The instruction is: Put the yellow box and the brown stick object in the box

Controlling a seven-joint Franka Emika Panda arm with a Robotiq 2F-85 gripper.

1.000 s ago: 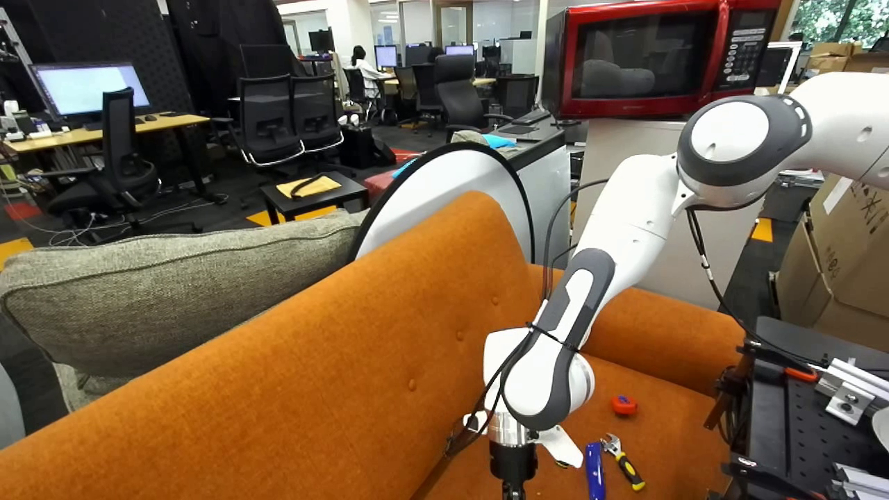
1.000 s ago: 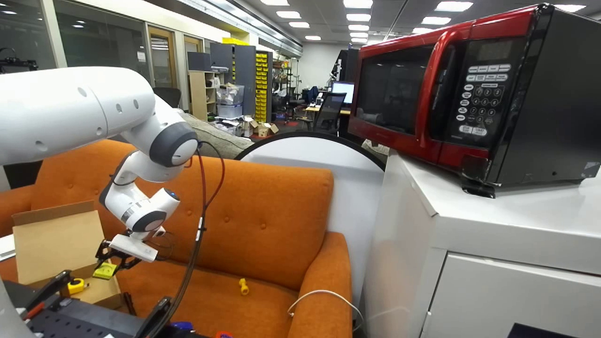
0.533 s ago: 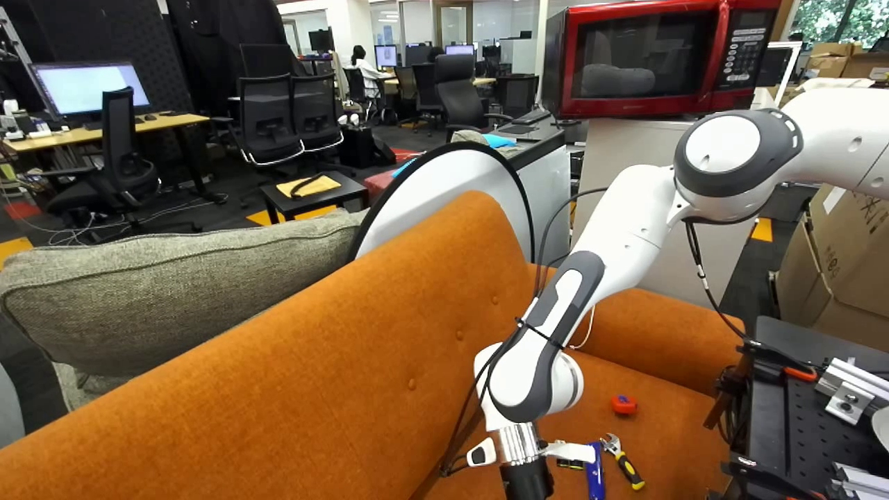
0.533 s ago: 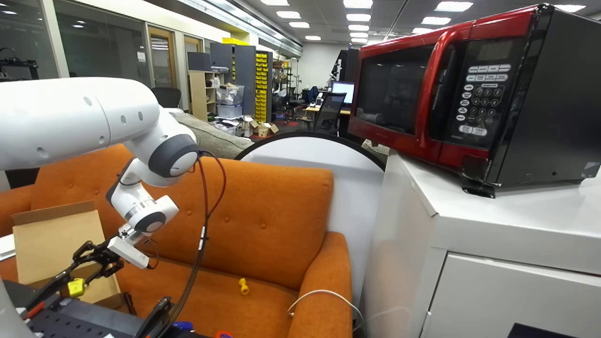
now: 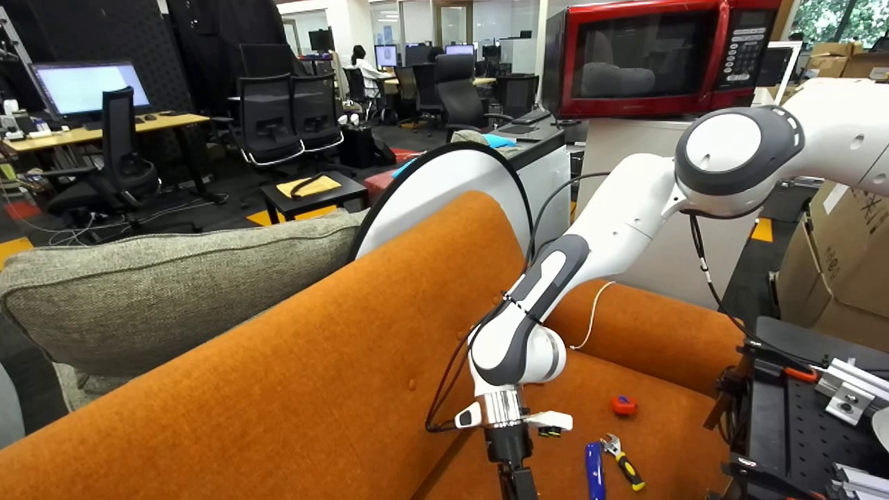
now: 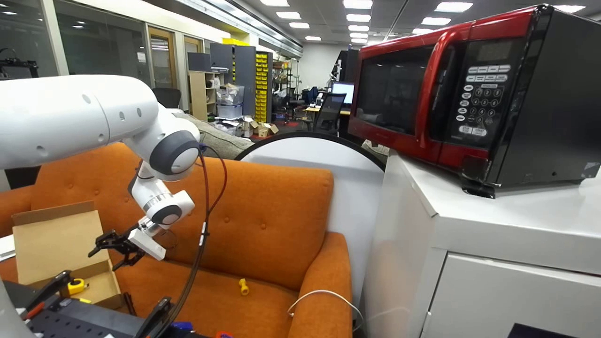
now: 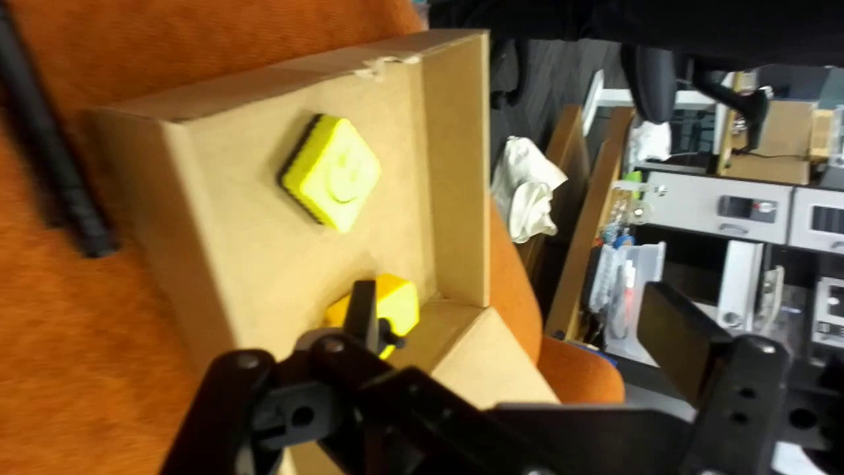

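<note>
The cardboard box (image 7: 455, 165) fills the middle of the wrist view, its flap standing up in an exterior view (image 6: 58, 244). On its floor lies the yellow box (image 7: 339, 175), a square block with a dark underside; just a sliver of this yellow box (image 6: 85, 300) shows from outside. My gripper (image 6: 103, 261) hangs above the cardboard box. Its jaws are spread wide with nothing between them, and in the wrist view the gripper (image 7: 521, 313) has one finger in front of a yellow tape-measure-like item (image 7: 403, 307). The brown stick object shows at the left edge of the wrist view.
On the orange sofa (image 6: 281, 197) lie a yellow dumbbell-shaped piece (image 6: 243, 287), a blue tool (image 5: 595, 471), a wrench (image 5: 623, 462) and a red item (image 5: 624, 405). The brown stick object lies beside the cardboard box. A black table (image 6: 89, 319) stands in front.
A second ago the yellow block was in the gripper over the cardboard box. Half a second ago the gripper was lower. Now the block lies inside and the gripper has risen, its jaws spread.
</note>
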